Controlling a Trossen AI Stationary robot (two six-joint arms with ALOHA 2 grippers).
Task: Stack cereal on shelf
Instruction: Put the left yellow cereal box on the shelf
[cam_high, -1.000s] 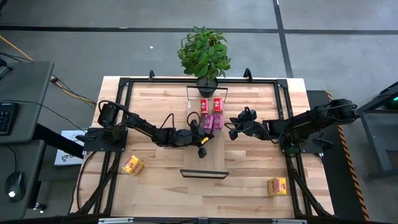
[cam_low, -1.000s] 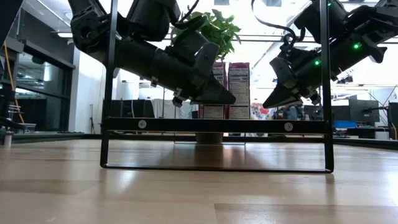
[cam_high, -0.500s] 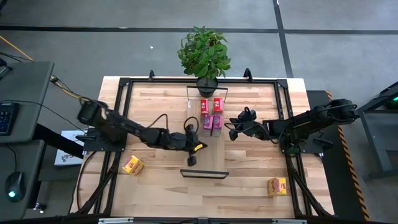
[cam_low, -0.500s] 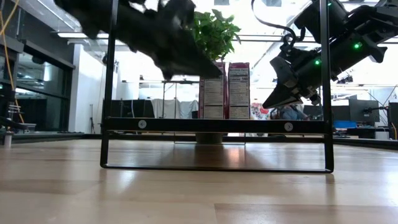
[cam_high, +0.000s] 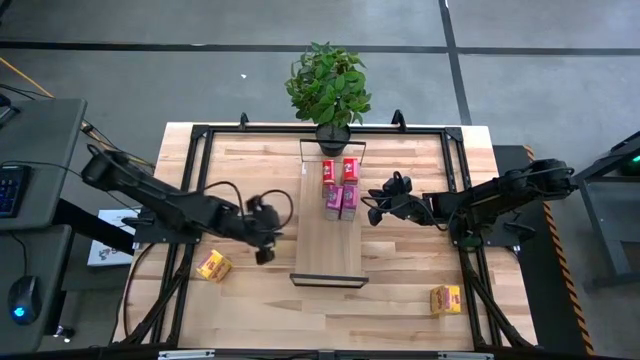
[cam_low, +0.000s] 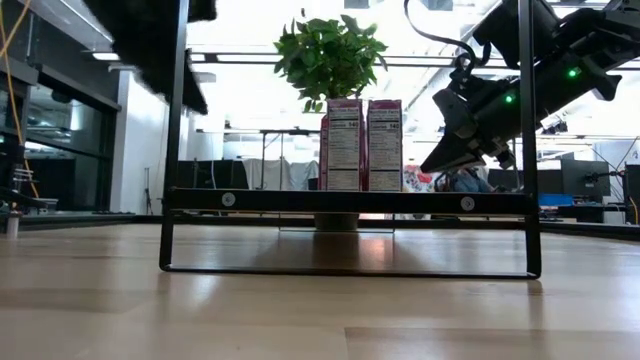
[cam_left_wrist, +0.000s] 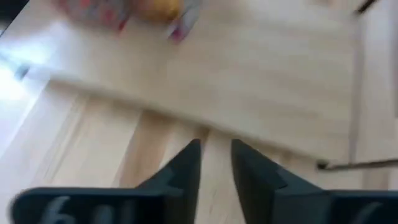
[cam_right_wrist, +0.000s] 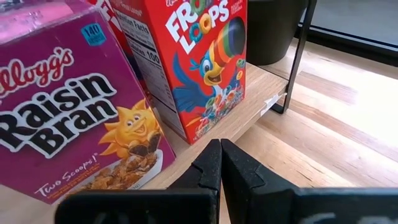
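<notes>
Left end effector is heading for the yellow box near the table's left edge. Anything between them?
Nothing visible. In the high view the left end effector hangs over bare tabletop, apart from the yellow box; only open wood lies between them.

the counter (cam_high: 400, 290) carries one shelf (cam_high: 326, 245), one potted plant (cam_high: 328, 85), two red cereal boxes (cam_high: 339, 167), two pink-magenta cereal boxes (cam_high: 340, 198) and two yellow-orange cereal boxes (cam_high: 213, 265), six boxes in total, and two arms reach over it.
</notes>
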